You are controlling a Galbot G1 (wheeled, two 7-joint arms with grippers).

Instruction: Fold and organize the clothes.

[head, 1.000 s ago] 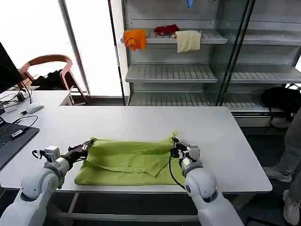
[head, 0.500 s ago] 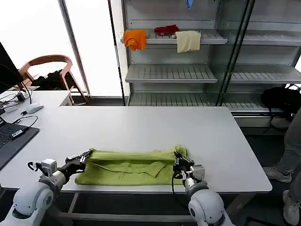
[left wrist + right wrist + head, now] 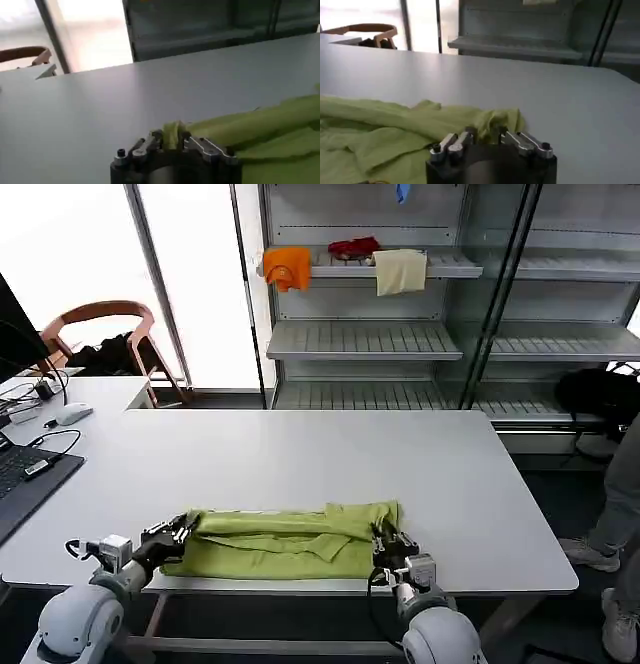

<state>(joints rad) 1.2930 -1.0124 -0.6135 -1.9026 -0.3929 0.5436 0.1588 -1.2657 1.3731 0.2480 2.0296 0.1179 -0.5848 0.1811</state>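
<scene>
The lime-green T-shirt (image 3: 285,542) lies as a narrow folded band along the front edge of the white table (image 3: 300,459). My left gripper (image 3: 180,531) is at the band's left end, shut on a pinch of the fabric. The left wrist view shows green cloth (image 3: 260,125) bunched between that gripper's (image 3: 171,141) fingers. At the right end my right gripper (image 3: 386,538) is shut on the shirt's corner. In the right wrist view the shirt (image 3: 395,130) spreads away from the right gripper (image 3: 485,136), with a fold caught in its jaws.
A laptop (image 3: 25,474) and a mouse (image 3: 72,413) sit on the desk at the left, with a chair (image 3: 105,334) behind. The shelf beyond the table holds an orange cloth (image 3: 288,266), a red cloth (image 3: 353,247) and a cream cloth (image 3: 400,270). A person's leg (image 3: 625,504) is at the right edge.
Both grippers have drawn back toward the table's front edge, carrying the shirt's far edge over the nearer part. The shirt has gone from a wide spread to a narrow band.
</scene>
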